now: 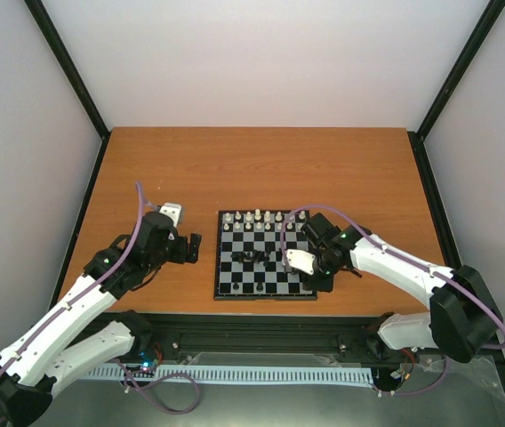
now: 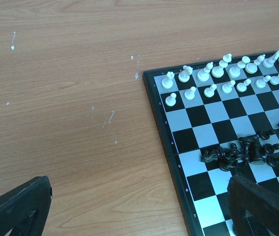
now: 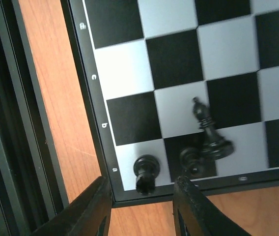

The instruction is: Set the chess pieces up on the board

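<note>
Well, the black chess pieces point(image 2: 242, 152) look tiny, light and smooth, so they may tip; pinch one at its thin middle. They lie heaped on the board point(image 2: 159, 123). The right fingers point(image 3: 88, 211) hang low, apart and empty, by its near corner. The left fingers point(image 2: 16, 211) gape wide over the desk point(image 2: 56, 73).

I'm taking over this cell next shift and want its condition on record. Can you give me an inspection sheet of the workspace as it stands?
Surface: wooden table, a few white flecks.
Job's things: board lies flat near the arms; white pieces upright in its two far rows; black pieces mostly heaped mid-board, three by a near corner.
Clutter: nothing seen.
Grippers: left gripper open, empty, over the table beside the board; right gripper open above that near corner.
Cables: purple cables loop along both arms.
Surroundings: white walls, black frame posts.
</note>
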Controlling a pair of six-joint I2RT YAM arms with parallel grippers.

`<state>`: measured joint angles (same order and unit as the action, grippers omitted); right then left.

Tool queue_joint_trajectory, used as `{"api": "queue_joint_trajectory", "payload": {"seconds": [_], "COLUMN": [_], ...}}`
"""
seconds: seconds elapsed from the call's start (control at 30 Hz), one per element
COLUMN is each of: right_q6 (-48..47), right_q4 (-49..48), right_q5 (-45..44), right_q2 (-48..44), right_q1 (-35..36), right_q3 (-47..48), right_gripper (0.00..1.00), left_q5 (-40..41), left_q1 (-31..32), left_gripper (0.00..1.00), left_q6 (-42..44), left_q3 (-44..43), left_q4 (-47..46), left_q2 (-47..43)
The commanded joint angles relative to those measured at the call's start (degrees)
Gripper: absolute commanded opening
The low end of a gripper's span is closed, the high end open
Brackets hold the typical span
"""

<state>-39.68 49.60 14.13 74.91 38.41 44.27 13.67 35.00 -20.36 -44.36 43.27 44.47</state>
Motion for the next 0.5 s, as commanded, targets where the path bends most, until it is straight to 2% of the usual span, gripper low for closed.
{"api": "queue_joint_trajectory", "payload": {"seconds": [0.0, 0.47], "right_q6": [-0.85, -3.94], "right_q4": [2.43, 5.68], "right_q5": [-0.42, -7.94], "right_q2": [-1.91, 11.71], "right_q1": [0.35, 0.38], "right_q3": [5.43, 15.6], "right_gripper": [0.35, 0.31], "left_q5": [-0.66, -0.84], "left_q1": [-0.47, -0.46], "left_gripper": [1.0, 1.0], "left_q6": [1.02, 1.03], "left_q3": [-1.19, -1.23], "left_q4": [-1.2, -1.25], "left_q2": [0.03, -0.32]}}
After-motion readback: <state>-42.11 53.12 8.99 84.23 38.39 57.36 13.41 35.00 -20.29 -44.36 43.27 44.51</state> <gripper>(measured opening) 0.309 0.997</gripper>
